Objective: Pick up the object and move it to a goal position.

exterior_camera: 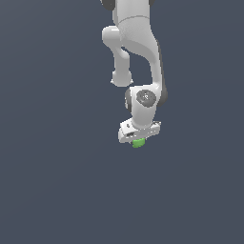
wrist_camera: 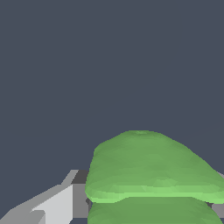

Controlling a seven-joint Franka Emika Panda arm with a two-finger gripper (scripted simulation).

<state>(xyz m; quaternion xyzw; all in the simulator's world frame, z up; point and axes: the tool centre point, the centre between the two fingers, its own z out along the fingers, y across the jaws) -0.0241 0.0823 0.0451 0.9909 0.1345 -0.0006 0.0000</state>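
Hanging straight down from the arm, the gripper point(exterior_camera: 138, 139) has the green object point(exterior_camera: 138, 142) tucked right beneath its palm, filling the lower right of the wrist view beside one grey finger point(wrist_camera: 52, 203), apparently clamped for carrying, though I cannot tell for sure.

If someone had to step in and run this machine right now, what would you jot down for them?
Gripper: the green object sits right at its fingertips and fills the lower right of the wrist view; it looks gripped, though the fingers are mostly hidden.
Object: directly under the white arm, near the middle of the exterior view.
Done: the object has been reached and apparently grasped.
Left: carry it to the goal. No goal marker shows in either view.
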